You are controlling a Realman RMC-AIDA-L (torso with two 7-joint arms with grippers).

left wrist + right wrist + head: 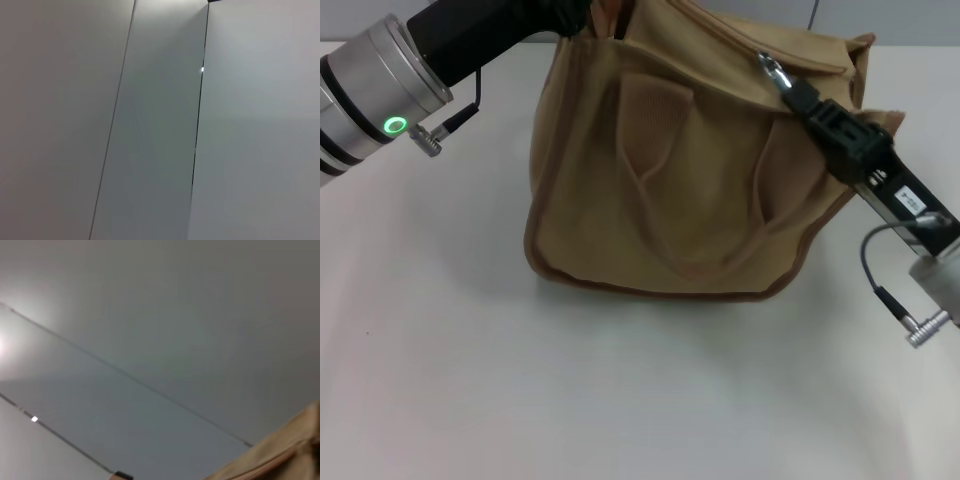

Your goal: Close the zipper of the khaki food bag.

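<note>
The khaki food bag [690,170] stands on the white table [520,380], its front with two loop handles facing me. The zipper [800,58] runs across the top panel, and its silver pull tab [772,68] sits toward the right end. My right gripper [788,84] comes in from the right and is shut on that pull tab. My left gripper [575,18] reaches the bag's top left corner at the upper edge of the head view and touches the fabric there. A bit of the bag [292,452] shows in the right wrist view.
Grey wall panels fill the left wrist view and most of the right wrist view. A cable [880,275] with a metal plug hangs from the right arm beside the bag. White table surface spreads out in front of the bag.
</note>
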